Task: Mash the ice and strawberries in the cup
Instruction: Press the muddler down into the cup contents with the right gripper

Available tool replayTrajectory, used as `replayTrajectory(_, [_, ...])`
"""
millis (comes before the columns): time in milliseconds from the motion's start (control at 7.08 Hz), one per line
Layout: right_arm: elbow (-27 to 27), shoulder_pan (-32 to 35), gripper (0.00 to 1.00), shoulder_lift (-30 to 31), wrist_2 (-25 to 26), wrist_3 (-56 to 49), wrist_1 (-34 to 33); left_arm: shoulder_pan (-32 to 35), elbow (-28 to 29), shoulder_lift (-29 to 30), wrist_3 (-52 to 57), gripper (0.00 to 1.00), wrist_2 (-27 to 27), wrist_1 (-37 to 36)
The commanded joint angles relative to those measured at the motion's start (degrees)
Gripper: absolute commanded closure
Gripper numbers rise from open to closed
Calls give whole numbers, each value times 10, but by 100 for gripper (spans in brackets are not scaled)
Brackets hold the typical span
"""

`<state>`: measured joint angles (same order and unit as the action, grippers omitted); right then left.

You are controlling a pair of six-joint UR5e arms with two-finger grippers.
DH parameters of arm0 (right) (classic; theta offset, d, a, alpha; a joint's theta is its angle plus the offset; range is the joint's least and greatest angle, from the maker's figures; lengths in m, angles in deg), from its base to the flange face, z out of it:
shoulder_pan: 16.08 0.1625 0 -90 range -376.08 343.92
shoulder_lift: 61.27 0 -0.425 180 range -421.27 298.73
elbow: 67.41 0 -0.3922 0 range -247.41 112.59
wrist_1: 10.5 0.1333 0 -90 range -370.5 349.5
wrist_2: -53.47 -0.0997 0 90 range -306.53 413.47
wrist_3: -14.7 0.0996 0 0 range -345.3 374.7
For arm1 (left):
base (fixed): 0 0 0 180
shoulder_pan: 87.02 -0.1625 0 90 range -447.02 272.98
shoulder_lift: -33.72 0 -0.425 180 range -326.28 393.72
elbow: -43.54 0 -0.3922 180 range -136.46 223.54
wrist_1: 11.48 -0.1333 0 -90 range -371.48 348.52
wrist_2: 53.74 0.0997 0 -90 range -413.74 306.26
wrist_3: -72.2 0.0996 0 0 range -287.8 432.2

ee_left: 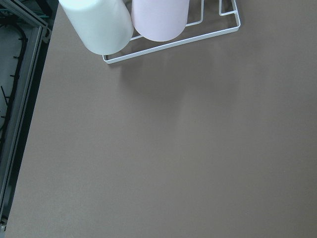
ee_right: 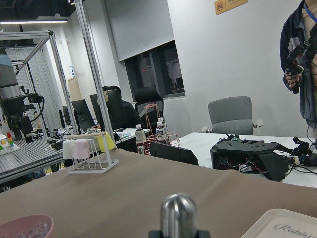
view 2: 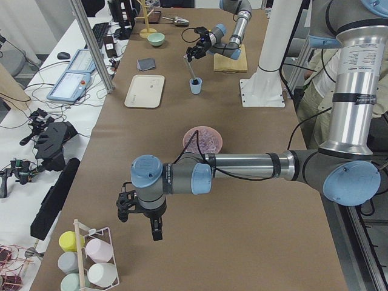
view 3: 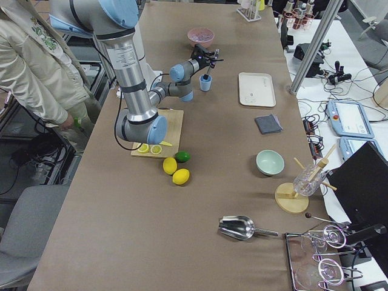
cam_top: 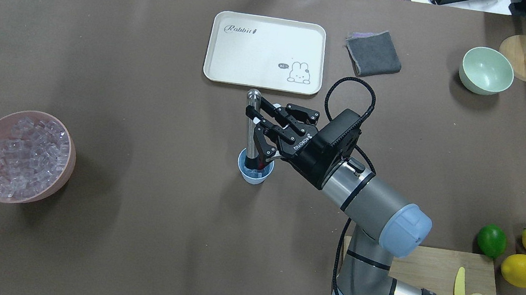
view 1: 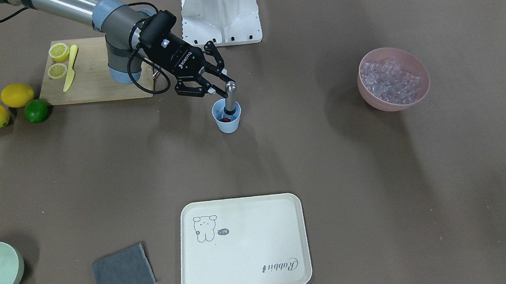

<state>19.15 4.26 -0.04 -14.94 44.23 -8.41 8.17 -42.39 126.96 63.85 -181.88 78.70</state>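
Steel muddler (view 1: 230,103) stands close to upright in the cup (view 1: 228,123), with its rounded knob on top and its lower end down inside, so its long axis runs from table to ceiling. The right gripper (view 1: 226,90) is clamped on the rod just under the knob, reaching in from the cutting-board (view 1: 94,77) side. The cup sits mouth up on the brown table cover, mid-table, between the tray (view 1: 252,250) and the robot's white base (view 1: 220,13), well apart from both.

The front view shows the strawberry (view 1: 223,117) as a red patch low in the cup beside the rod. From overhead, the rod and fingers cross the mouth and only a sliver of red shows. Whether any ice lies in the cup cannot be told. The ice (view 1: 390,81) plainly seen fills the pink bowl (view 1: 369,94), far off toward the robot's left.

The right wrist view catches the knob. The left gripper (view 2: 140,212) appears in the left-side view, near a rack of cups (view 2: 91,260), and at the left edge of the right wrist view. Its jaws are apart.
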Motion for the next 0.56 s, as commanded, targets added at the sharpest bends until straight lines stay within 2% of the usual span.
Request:
replayTrajectory(0, [-19, -1, 100, -5, 3, 0, -1, 0, 0, -3, 0, 2, 0, 0])
replayTrajectory(423, [-21, -1, 100, -6, 4, 0, 0, 0, 0, -3, 0, 2, 0, 0])
